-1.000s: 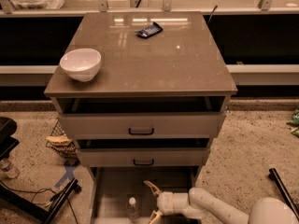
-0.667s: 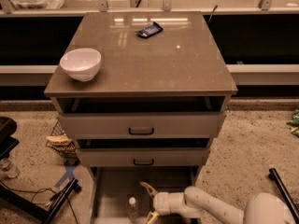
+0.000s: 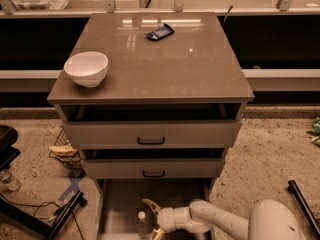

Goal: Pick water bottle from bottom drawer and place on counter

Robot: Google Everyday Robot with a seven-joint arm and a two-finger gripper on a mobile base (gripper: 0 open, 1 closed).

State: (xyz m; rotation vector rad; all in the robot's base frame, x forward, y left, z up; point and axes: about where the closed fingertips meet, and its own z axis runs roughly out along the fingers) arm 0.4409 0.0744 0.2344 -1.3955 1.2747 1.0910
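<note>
The water bottle [image 3: 143, 224], clear with a white cap, stands upright on the pale floor of the bottom drawer [image 3: 122, 209], near its front. My gripper [image 3: 149, 220] reaches in from the right on a white arm. Its fingers are open, one tip behind the bottle and one in front, so the bottle sits between them. The glossy grey-brown counter [image 3: 165, 64] is the cabinet's top slab, high above the drawer.
A white bowl [image 3: 86, 68] sits at the counter's left edge and a dark blue snack packet [image 3: 159, 32] at its back. Two drawers with black handles [image 3: 151, 141] overhang the bottom drawer. A black stand [image 3: 55, 219] and a wire basket [image 3: 65, 151] are on the floor to the left.
My gripper has moved left across the bottom drawer until its open fingers sit on either side of the bottle. The bottle has not moved.
</note>
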